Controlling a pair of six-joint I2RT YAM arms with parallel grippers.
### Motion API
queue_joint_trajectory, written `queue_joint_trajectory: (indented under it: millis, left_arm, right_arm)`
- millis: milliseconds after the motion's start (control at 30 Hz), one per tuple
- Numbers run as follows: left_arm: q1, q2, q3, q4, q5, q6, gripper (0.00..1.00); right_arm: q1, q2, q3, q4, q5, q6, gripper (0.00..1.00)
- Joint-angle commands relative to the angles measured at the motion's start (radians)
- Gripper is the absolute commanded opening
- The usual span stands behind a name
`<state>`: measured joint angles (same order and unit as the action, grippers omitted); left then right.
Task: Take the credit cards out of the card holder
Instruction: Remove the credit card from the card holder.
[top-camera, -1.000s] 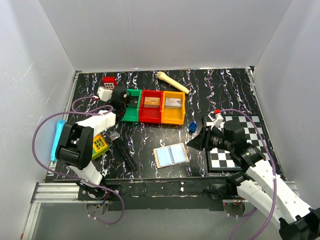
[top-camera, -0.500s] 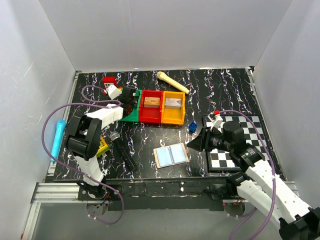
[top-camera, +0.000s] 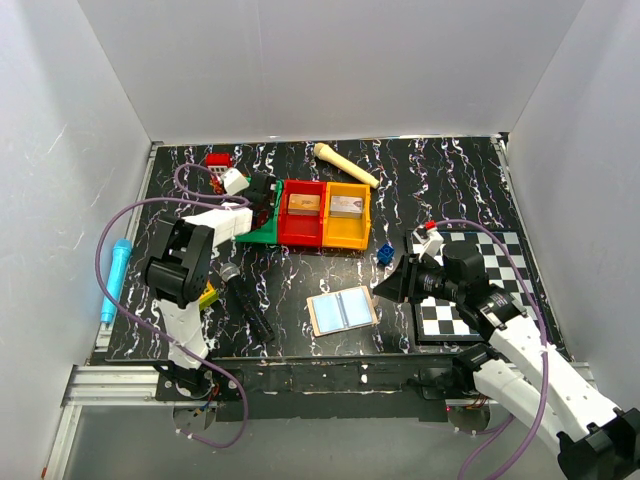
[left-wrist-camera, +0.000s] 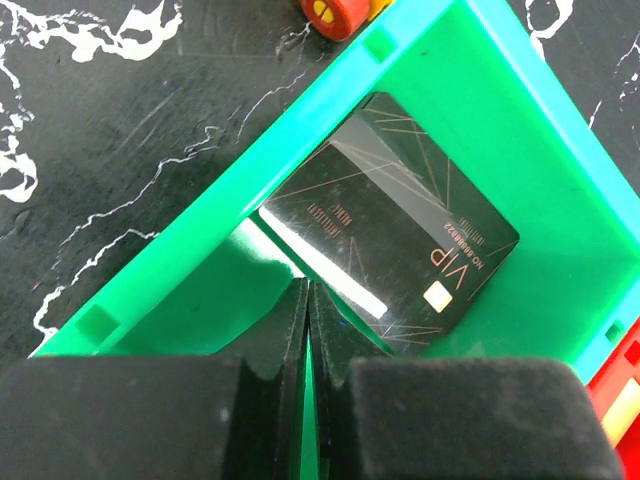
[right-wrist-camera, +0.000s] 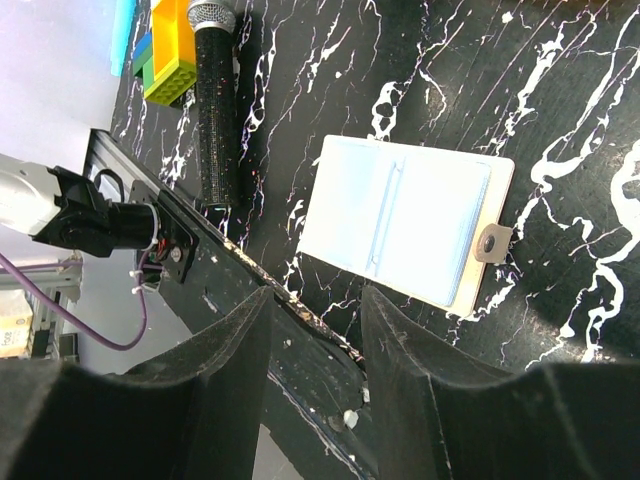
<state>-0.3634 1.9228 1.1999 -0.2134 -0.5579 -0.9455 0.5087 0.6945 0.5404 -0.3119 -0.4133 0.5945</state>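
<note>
The card holder (top-camera: 342, 310) lies open and flat on the black table, pale blue lining up; it also shows in the right wrist view (right-wrist-camera: 400, 215). No card shows in its pockets. My right gripper (top-camera: 392, 285) is open and empty, hovering just right of the holder (right-wrist-camera: 315, 310). My left gripper (top-camera: 262, 198) is over the green bin (top-camera: 256, 236), fingers shut with nothing between them (left-wrist-camera: 305, 290). A black VIP credit card (left-wrist-camera: 400, 230) lies flat inside the green bin (left-wrist-camera: 300, 130), just beyond the fingertips.
A red bin (top-camera: 303, 212) with a brown block and a yellow bin (top-camera: 347, 212) with a grey block stand beside the green one. A black microphone (top-camera: 248, 302), a chequered board (top-camera: 470, 290), a cream microphone (top-camera: 345, 165) and a blue microphone (top-camera: 113, 278) lie around.
My left arm has come down, bringing the gripper lower over the green bin. The right arm and the card holder have not moved.
</note>
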Motion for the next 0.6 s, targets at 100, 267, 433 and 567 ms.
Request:
queue_joint_trajectory:
  millis: [100, 267, 433, 567]
  left_arm:
    - [-0.002, 0.018, 0.058, 0.045, -0.036, 0.080, 0.00]
    - [-0.002, 0.036, 0.066, 0.054, -0.030, 0.086, 0.00]
    - [-0.002, 0.027, 0.059, 0.078, -0.020, 0.082, 0.00]
    - [-0.002, 0.022, 0.063, 0.089, -0.013, 0.079, 0.00]
  right_arm:
    - [0.001, 0.016, 0.003, 0.037, 0.010, -0.016, 0.48]
    - [0.002, 0.028, 0.006, 0.043, 0.007, -0.016, 0.48]
    - [0.002, 0.039, 0.006, 0.048, 0.005, -0.016, 0.48]
    - [0.001, 0.043, 0.004, 0.051, 0.002, -0.013, 0.48]
